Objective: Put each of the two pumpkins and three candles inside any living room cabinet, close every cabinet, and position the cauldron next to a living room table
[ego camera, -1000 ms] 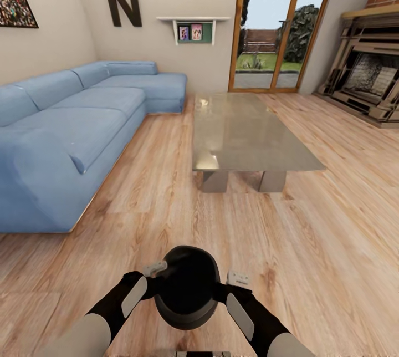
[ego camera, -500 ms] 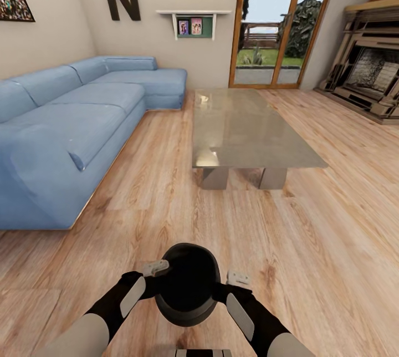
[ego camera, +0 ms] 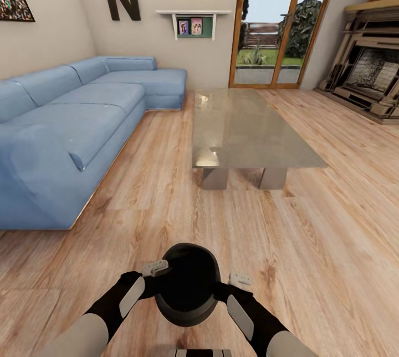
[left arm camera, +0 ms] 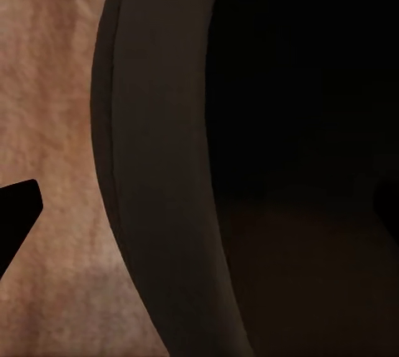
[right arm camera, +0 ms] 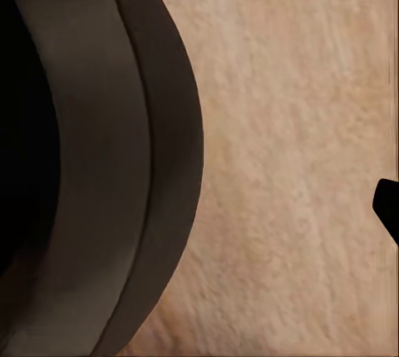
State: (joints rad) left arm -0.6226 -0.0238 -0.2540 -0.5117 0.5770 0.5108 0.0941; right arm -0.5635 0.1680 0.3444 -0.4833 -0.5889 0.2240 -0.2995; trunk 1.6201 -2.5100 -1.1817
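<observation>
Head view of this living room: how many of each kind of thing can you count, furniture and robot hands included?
Sofa: 1
Coffee table: 1
Fireplace: 1
Wall shelf: 1
Black pot, held between the hands: 1
Robot hands: 2, left hand and right hand
Total: 7

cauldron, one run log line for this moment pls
cauldron: carried between left tool and right tool | table: ahead, apart | cauldron not yet beside it
</observation>
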